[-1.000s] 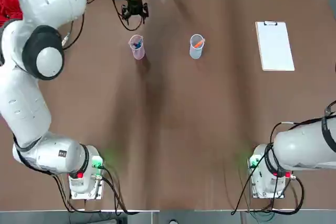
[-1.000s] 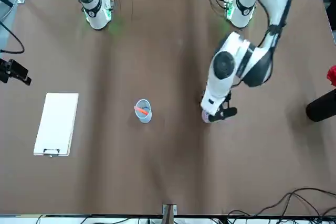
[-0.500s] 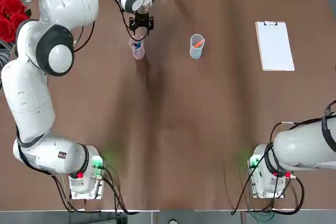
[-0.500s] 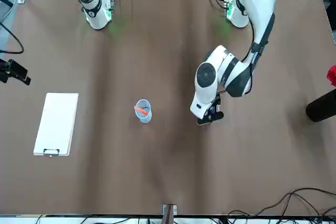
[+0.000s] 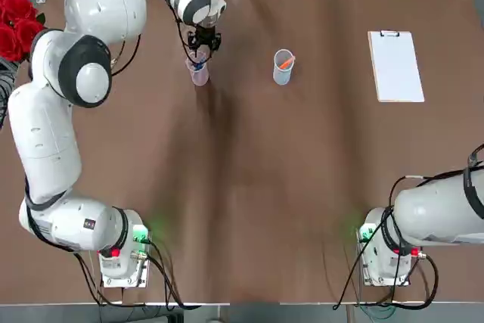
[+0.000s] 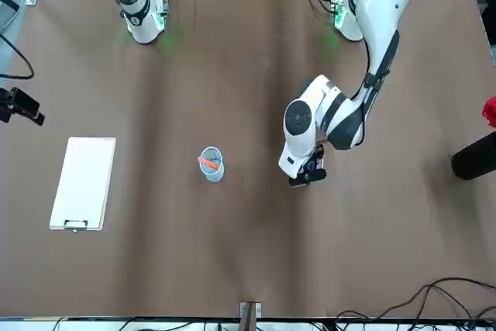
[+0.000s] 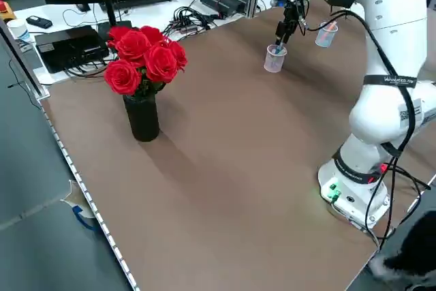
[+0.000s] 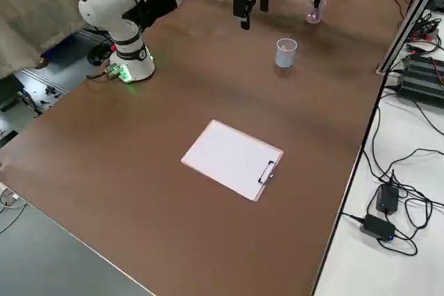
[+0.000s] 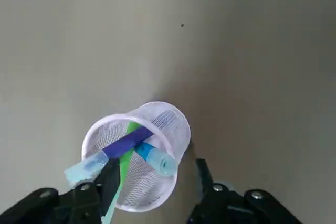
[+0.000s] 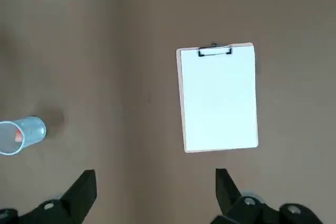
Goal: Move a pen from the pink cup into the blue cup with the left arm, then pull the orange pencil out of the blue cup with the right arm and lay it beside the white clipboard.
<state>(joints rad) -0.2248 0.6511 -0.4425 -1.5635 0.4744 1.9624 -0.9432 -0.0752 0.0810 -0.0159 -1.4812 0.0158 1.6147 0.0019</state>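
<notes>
Left gripper (image 9: 153, 179) poised over the pink cup (image 9: 137, 162), fingers parted around its rim.

No brand or label reads clearly; only faint lettering marks the left arm (image 7: 385, 80) in the left side view. At the table's left edge stands a black vase of red roses (image 7: 142, 59). The pink cup holds the pen (image 9: 153, 156), a purple pen (image 9: 126, 142) and a green stick (image 9: 123, 167), with nothing yet grasped. Further right stands the blue cup (image 5: 283, 66) with the orange pencil (image 5: 286, 63) inside, then the white clipboard (image 5: 395, 66). The right gripper (image 10: 153, 190) hangs high above the table, fingers released.
</notes>
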